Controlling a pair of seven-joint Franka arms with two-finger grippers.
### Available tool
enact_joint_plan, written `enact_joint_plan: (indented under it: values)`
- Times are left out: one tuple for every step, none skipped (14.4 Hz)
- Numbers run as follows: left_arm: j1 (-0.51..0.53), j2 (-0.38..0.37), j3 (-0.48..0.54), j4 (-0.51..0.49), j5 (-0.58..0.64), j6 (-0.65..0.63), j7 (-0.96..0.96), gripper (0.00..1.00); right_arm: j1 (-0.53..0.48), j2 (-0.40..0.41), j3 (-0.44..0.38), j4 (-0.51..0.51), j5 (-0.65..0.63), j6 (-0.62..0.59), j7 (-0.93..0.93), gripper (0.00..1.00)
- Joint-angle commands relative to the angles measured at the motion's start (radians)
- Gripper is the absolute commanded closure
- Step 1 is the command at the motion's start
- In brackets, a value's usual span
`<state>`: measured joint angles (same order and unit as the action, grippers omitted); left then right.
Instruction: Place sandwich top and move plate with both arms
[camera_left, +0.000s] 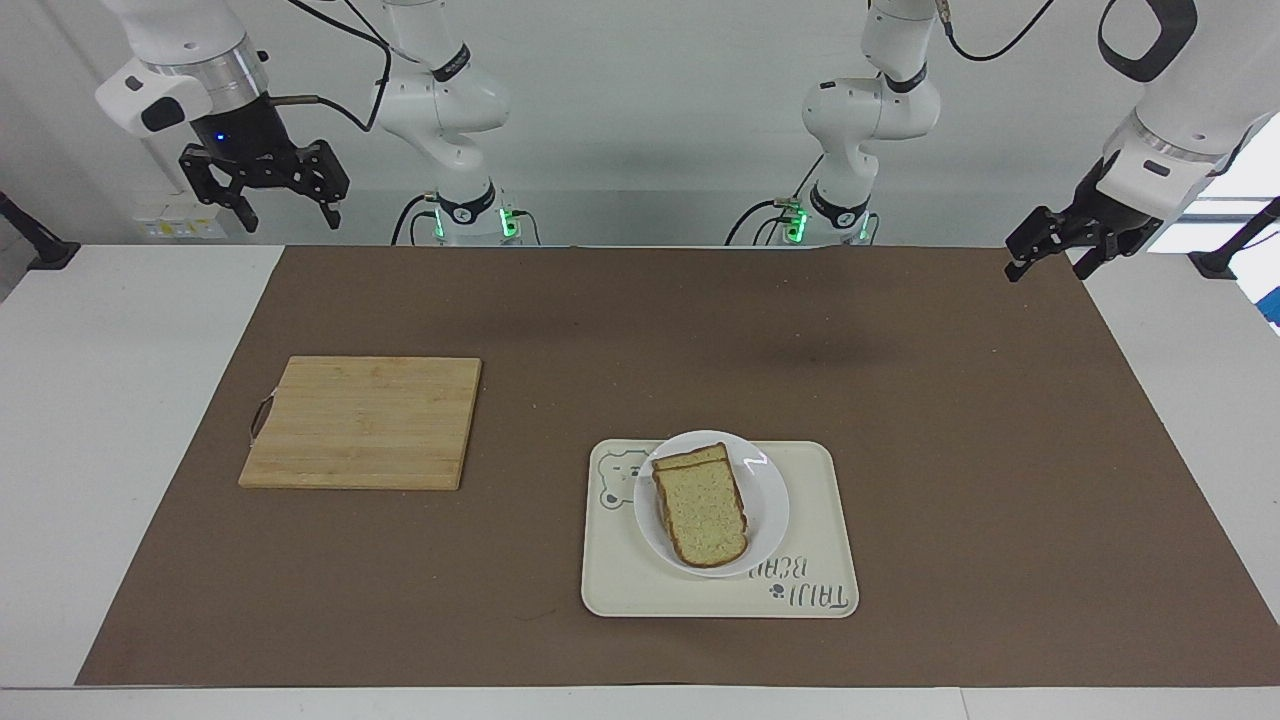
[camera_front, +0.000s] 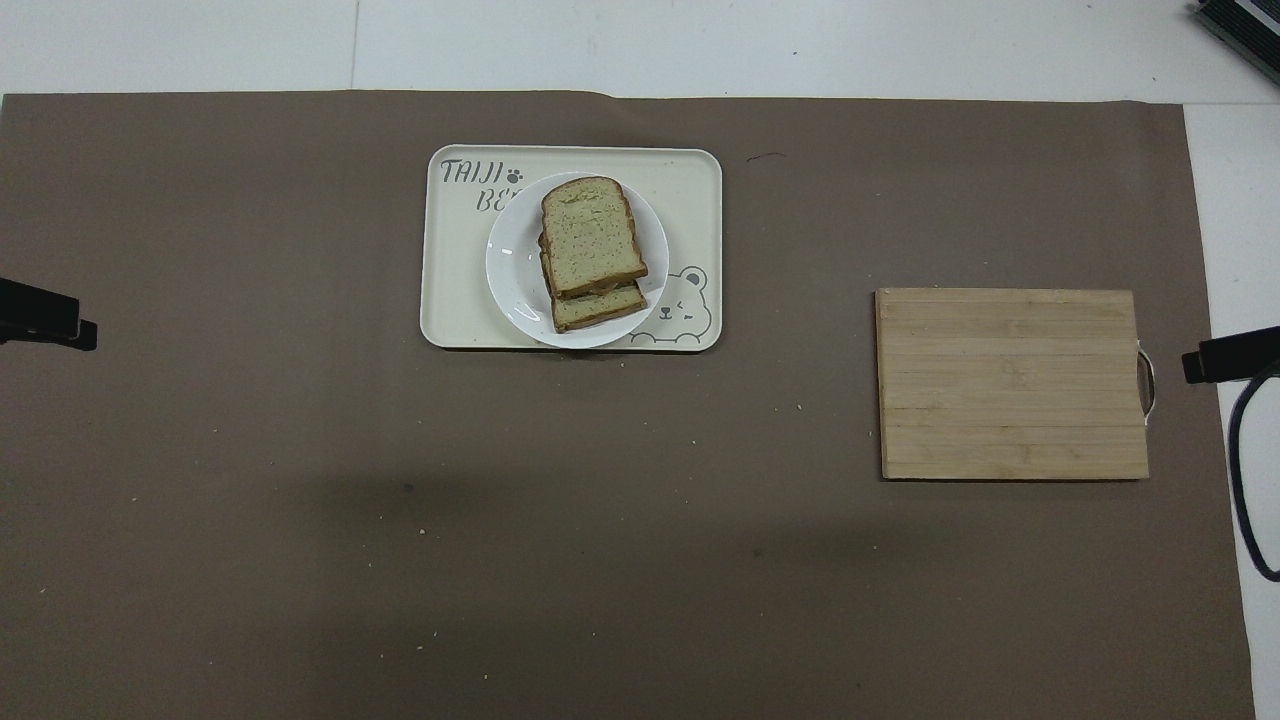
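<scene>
The sandwich top (camera_left: 705, 510) lies on a lower slice, stacked on the white plate (camera_left: 771, 497). In the overhead view the sandwich top (camera_front: 590, 235) covers most of the stack on the plate (camera_front: 510, 275). My left gripper (camera_left: 1047, 272) is open and empty, raised over the brown mat's corner at the left arm's end of the table; its tip shows in the overhead view (camera_front: 55, 325). My right gripper (camera_left: 288, 218) is open and empty, held high at the right arm's end, where that arm waits; its tip shows in the overhead view (camera_front: 1220, 360).
The plate stands on a cream tray with a bear drawing (camera_left: 820, 560), also in the overhead view (camera_front: 450, 310). A wooden cutting board (camera_left: 362, 422) lies toward the right arm's end, nearer to the robots than the tray. A brown mat (camera_left: 950, 500) covers the table.
</scene>
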<state>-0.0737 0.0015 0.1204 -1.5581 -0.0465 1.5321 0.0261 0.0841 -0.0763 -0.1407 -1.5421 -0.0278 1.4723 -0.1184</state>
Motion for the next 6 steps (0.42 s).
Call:
enact_joint_plan:
  values:
    - [-0.003,0.020,-0.002,0.043,0.021,-0.038,-0.014,0.00,-0.006,-0.008,0.003,-0.009,-0.004,-0.001,-0.029,0.00]
    - [-0.003,0.017,-0.002,0.032,0.027,-0.033,-0.011,0.00,-0.006,-0.008,0.003,-0.009,-0.004,-0.001,-0.029,0.00]
    - [-0.004,0.017,-0.002,0.029,0.031,-0.029,-0.011,0.00,-0.006,-0.008,0.003,-0.009,-0.004,-0.001,-0.029,0.00]
    - [-0.006,0.017,-0.001,0.029,0.034,-0.027,-0.012,0.00,-0.006,-0.008,0.003,-0.009,-0.004,-0.001,-0.029,0.00]
    - [-0.006,0.017,-0.001,0.029,0.034,-0.027,-0.012,0.00,-0.006,-0.008,0.004,-0.009,-0.004,-0.001,-0.029,0.00]
    - [-0.006,0.015,-0.001,0.027,0.039,-0.026,-0.012,0.00,-0.006,-0.008,0.004,-0.009,-0.004,-0.001,-0.029,0.00]
